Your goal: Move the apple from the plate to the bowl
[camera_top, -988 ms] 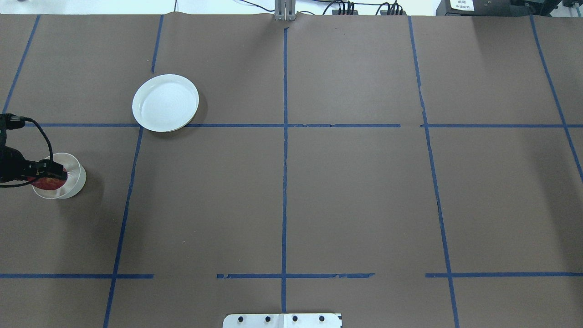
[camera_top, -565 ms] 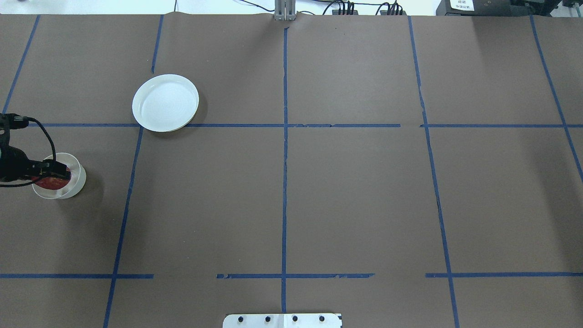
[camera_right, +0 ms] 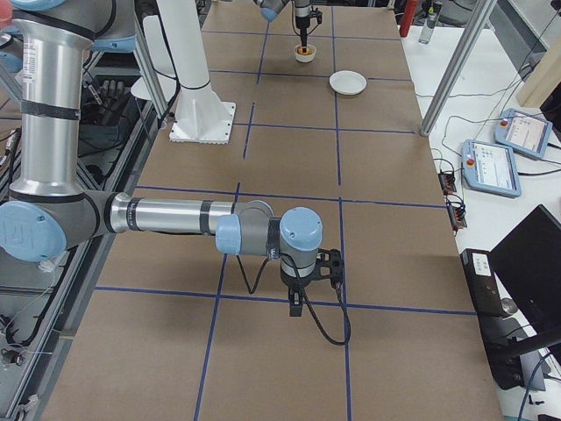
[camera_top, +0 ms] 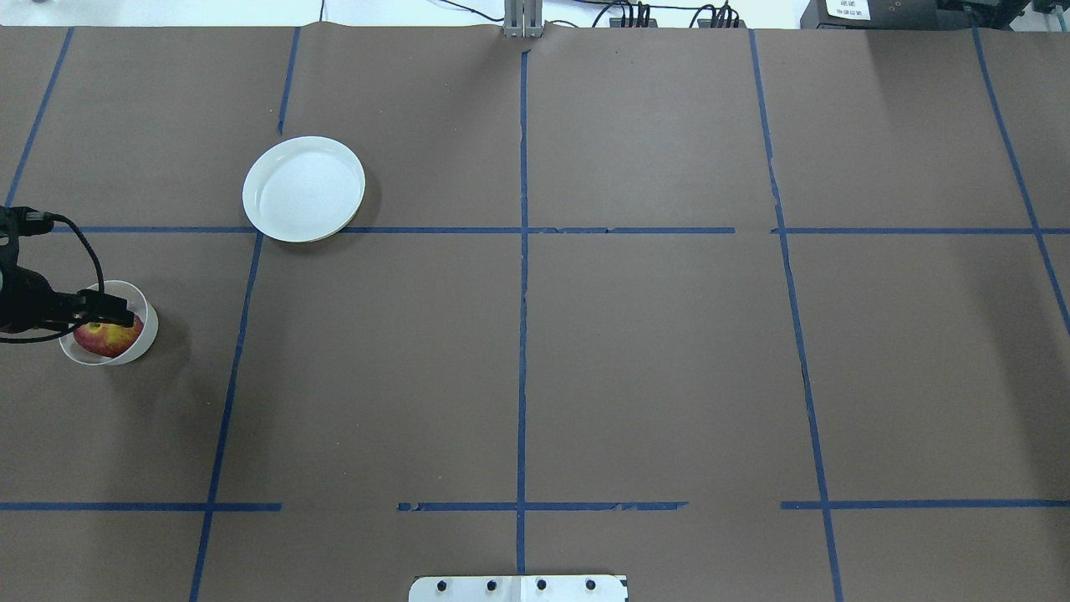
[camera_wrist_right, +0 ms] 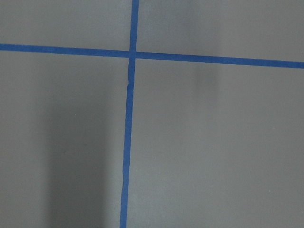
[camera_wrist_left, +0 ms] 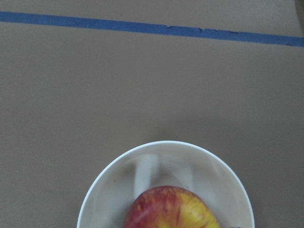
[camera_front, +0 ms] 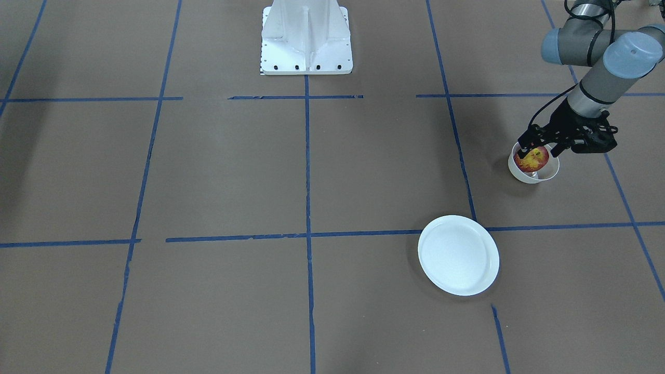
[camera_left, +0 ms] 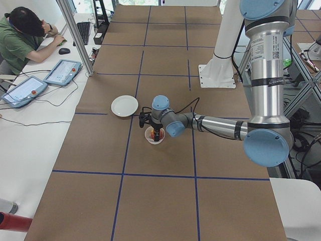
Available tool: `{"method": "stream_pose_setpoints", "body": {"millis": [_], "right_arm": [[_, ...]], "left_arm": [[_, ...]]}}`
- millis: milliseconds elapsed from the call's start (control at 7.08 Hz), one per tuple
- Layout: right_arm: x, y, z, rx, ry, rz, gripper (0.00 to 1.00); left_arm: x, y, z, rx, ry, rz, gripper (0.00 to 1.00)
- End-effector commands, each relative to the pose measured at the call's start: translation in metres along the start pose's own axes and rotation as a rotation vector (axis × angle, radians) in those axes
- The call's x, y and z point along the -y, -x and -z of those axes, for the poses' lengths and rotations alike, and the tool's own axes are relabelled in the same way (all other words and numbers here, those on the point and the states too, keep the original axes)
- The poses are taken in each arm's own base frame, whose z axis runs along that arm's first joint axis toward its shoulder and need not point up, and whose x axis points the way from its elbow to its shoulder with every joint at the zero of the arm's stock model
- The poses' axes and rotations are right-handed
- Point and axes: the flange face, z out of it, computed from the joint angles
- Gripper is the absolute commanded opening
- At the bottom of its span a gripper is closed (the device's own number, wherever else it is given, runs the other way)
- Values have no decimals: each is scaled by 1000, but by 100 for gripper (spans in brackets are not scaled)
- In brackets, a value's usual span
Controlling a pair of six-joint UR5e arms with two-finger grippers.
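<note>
Nearest, at the left end of the table [camera_top: 585, 351]: red-and-yellow apple [camera_top: 109, 338] lying in the small cream-white bowl [camera_top: 145, 339], free of any grip. Just above it, left pincer [camera_front: 539, 149] spread wide, jaws to either side of the apple's top, holding nothing. Farther back, flat white plate [camera_top: 303, 189], well apart from the bowl. At the table's other end, right pincer [camera_right: 298, 309] pointing down near blue tape [camera_right: 263, 298]; impossible to tell how far apart its jaws stand.
</note>
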Motion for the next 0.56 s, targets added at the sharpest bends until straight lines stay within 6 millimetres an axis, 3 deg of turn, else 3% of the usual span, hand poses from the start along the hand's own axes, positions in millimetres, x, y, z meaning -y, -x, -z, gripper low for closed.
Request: {"method": "stream_pose_setpoints", "body": {"millis": [0, 141, 424], "right_arm": [[0, 0, 0, 0, 0, 0, 100], [0, 0, 0, 0, 0, 0, 100], [0, 0, 0, 0, 0, 0, 100]], "left_arm": [[0, -8, 19, -21, -16, -23, 99], [6, -7, 32, -40, -22, -55, 99], [44, 70, 91, 43, -87, -132, 99]]}}
